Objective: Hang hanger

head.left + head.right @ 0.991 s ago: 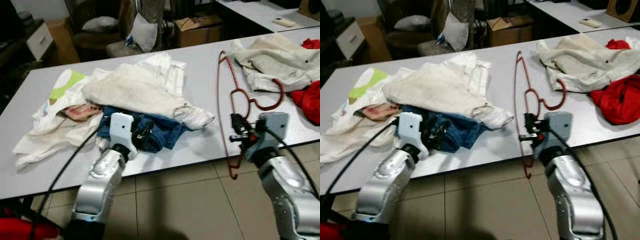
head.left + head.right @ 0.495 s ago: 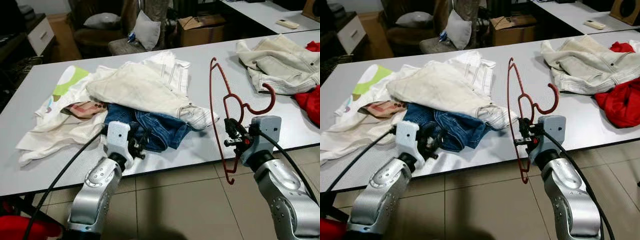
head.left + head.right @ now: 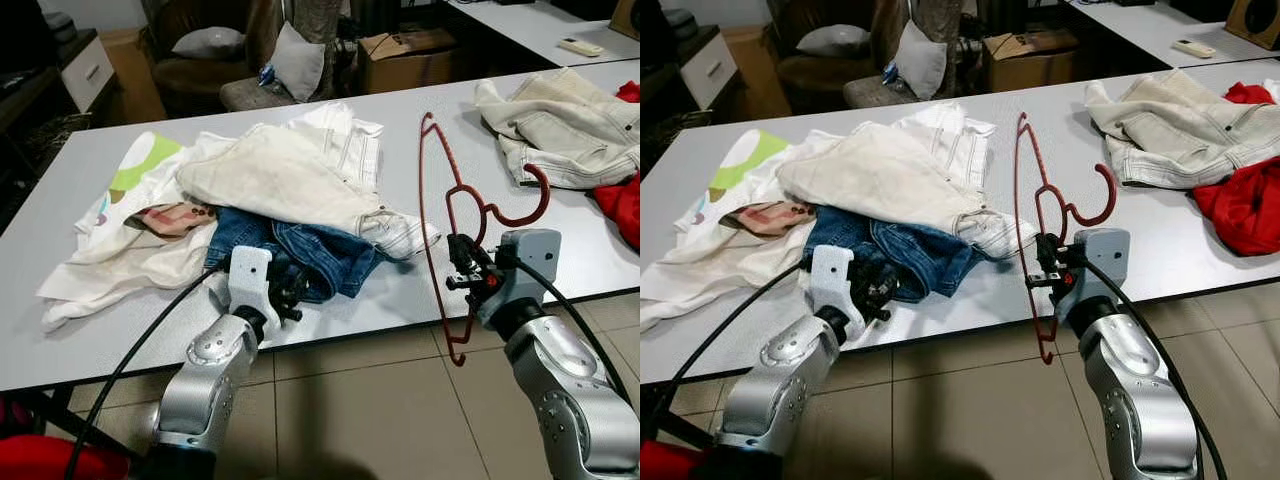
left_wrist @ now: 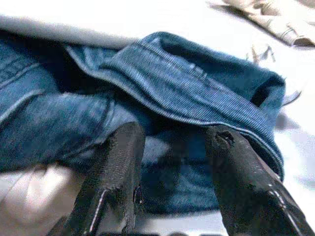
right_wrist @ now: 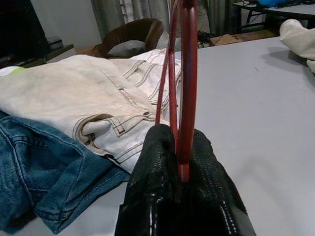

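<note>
My right pincer (image 3: 462, 268) grips the thin red wire hanger (image 3: 436, 210); left pincer (image 4: 170, 167), parted, touches ribbed denim jeans (image 4: 187, 93).

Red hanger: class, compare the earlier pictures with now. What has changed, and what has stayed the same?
The right hand has kept the red hanger upright. The left hand has edged toward the jeans. The right hand's grip and the clothes stayed put.

A long grey table (image 3: 60, 210) stands on a beige tiled floor (image 3: 350, 410). Behind it sit a brown armchair (image 3: 200, 70) with cushions and a cardboard box (image 3: 405, 55).
</note>
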Robot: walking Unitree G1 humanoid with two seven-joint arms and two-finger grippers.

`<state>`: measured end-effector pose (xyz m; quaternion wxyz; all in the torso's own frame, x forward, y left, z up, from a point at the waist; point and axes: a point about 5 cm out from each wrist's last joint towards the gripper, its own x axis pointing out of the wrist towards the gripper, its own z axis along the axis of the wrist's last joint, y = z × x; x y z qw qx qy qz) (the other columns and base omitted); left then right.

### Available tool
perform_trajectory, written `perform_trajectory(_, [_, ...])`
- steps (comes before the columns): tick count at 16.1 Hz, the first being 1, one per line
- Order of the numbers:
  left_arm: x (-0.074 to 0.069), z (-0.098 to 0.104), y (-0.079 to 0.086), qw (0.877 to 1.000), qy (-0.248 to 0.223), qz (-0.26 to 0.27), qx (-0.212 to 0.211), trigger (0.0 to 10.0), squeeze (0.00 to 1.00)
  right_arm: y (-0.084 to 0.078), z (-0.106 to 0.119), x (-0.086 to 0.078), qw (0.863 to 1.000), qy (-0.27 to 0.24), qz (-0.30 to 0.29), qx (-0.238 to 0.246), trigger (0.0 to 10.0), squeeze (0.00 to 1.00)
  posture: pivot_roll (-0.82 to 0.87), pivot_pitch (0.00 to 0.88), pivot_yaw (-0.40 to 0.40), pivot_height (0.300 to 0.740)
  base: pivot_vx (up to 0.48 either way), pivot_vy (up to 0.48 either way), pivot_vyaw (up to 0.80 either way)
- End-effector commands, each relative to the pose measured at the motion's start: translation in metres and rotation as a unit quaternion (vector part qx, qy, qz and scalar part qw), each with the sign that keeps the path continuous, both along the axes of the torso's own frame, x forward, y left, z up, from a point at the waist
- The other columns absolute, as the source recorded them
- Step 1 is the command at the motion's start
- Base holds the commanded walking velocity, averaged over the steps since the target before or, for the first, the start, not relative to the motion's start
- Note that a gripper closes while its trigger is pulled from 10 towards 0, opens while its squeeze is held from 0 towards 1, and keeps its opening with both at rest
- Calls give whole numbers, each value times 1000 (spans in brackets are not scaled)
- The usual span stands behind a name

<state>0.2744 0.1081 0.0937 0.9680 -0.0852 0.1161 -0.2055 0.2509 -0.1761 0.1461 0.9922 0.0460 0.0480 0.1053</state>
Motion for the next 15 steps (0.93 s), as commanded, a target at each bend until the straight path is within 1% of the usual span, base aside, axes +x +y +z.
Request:
perform_trajectory(1, [4,2,-4,999,3,-7,-35,10000,0,1,3,0,1000,-7,2,4,10000,0,-165,0,121,740,0,0,0])
perform_trajectory(2, [4,3,-5,999,7,-9,-49,10000,0,1,3,0,1000,-7,2,4,10000,0,-166,0,121,740,0,0,0])
perform_trajectory(3, [5,2,-9,997,17,-10,-80,4941,0,1,3,0,1000,-7,2,2,10000,0,-168,0,122,740,0,0,0])
perform_trajectory(4, [5,2,-10,996,18,-10,-84,4941,0,1,3,0,1000,-7,2,2,10000,0,-168,0,122,740,0,0,0])
perform_trajectory(5, [5,2,-13,996,16,-20,-88,353,0,1,3,-1,1000,-7,2,1,10000,0,-170,0,121,740,0,0,0])
perform_trajectory(6, [5,4,-16,995,9,-30,-99,0,0,1,3,-1,1000,-7,2,1,10000,0,-172,0,121,740,0,0,0])
perform_trajectory(7, [5,5,-18,994,7,-34,-106,0,0,1,3,-1,1000,-7,3,0,10000,0,-172,0,121,740,0,0,0])
perform_trajectory(9, [3,11,-21,988,-7,-48,-148,0,0,0,3,-1,1000,-7,3,-3,10000,0,-176,0,119,740,0,0,0])
perform_trajectory(10, [3,15,-21,982,-13,-50,-181,0,0,0,4,-2,1000,-8,3,-4,10000,0,-177,0,118,740,0,0,0])
perform_trajectory(11, [2,17,-20,979,-16,-50,-196,0,0,0,4,-2,1000,-8,3,-4,10000,0,-177,0,118,740,0,0,0])
perform_trajectory(12, [3,23,-20,966,-25,-50,-251,0,0,0,5,-2,1000,-8,4,-5,10000,0,-179,0,115,740,0,0,0])
perform_trajectory(13, [4,25,-20,960,-26,-55,-273,0,0,1,5,-2,1000,-8,5,-5,10000,0,-180,0,114,740,0,0,0])
perform_trajectory(15, [6,24,-24,957,-21,-70,-280,0,0,2,5,-1,1000,-9,8,-6,10000,0,-181,0,111,740,0,0,0])
